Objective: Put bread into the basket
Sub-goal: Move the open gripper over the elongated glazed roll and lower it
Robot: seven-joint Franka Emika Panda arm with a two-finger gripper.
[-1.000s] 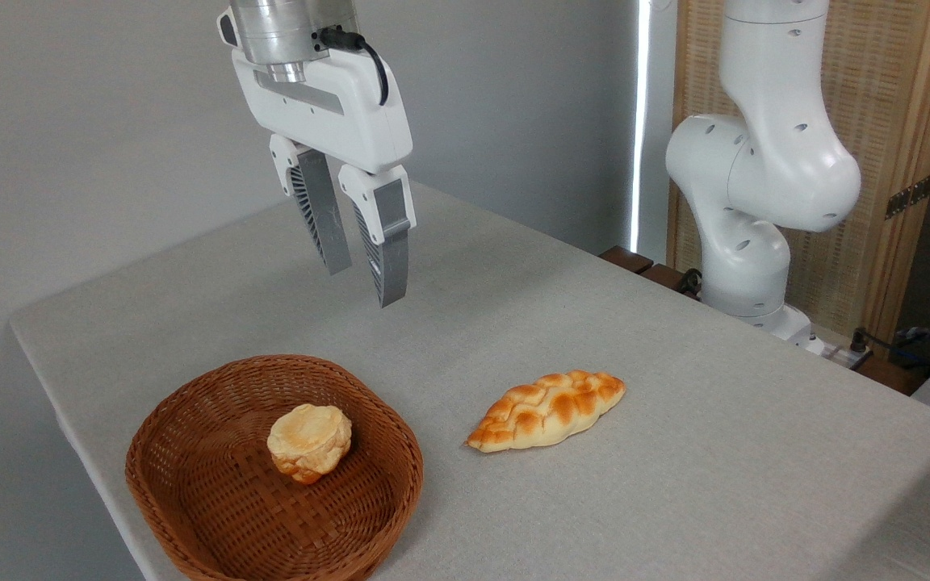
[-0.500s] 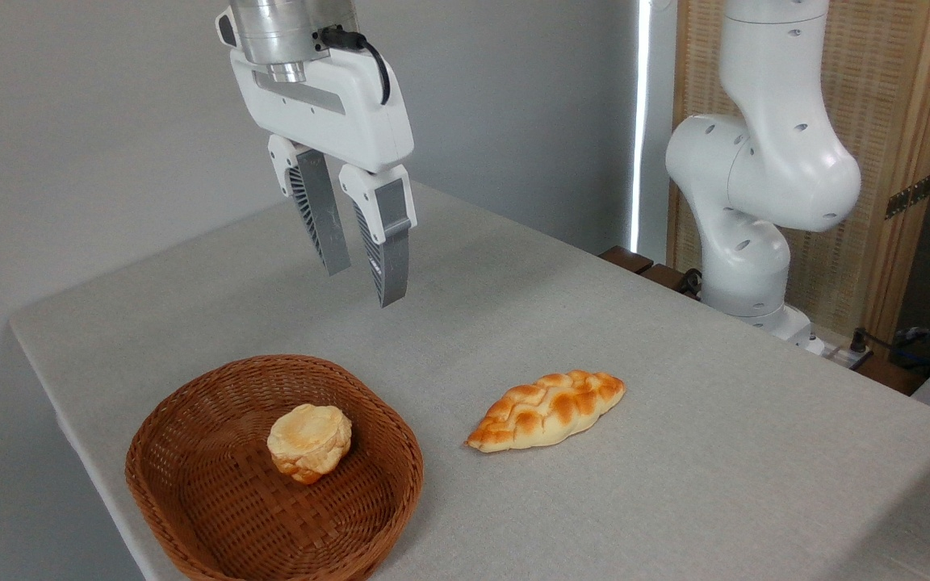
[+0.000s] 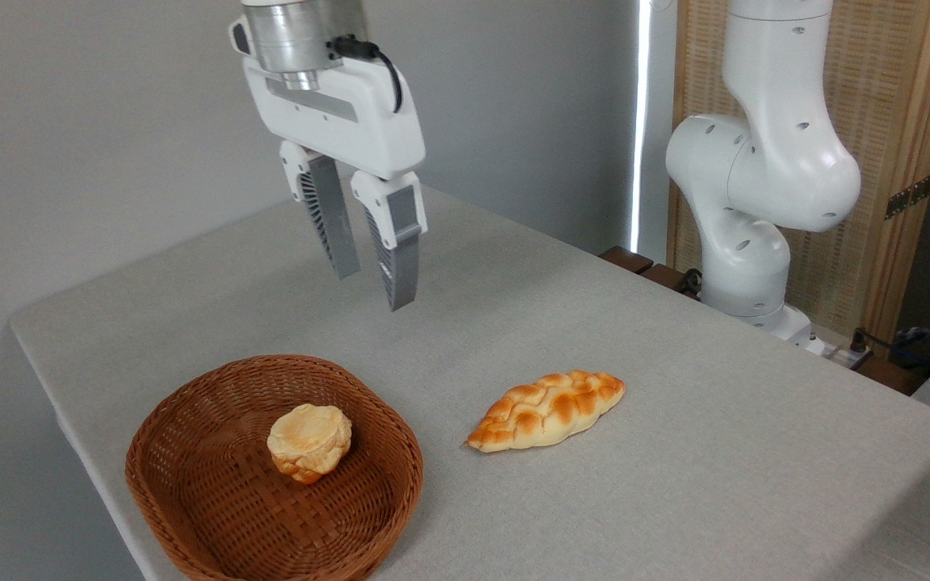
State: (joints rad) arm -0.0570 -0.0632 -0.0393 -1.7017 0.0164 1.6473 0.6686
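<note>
The bread, a braided golden-orange loaf with pointed ends, lies flat on the grey table right of centre. The brown wicker basket sits at the front left, a short gap from the loaf. My gripper hangs well above the table, behind the gap between basket and loaf and up to the left of the bread. Its two grey fingers stand a little apart with nothing between them, so it is open.
A small round pale bun rests inside the basket. The arm's white base rises at the table's far right edge before a wooden screen. The table's left edge runs close by the basket. Cables lie at the far right.
The gripper has shifted slightly to the right, toward the bread's side. The bread, bun and basket have not moved.
</note>
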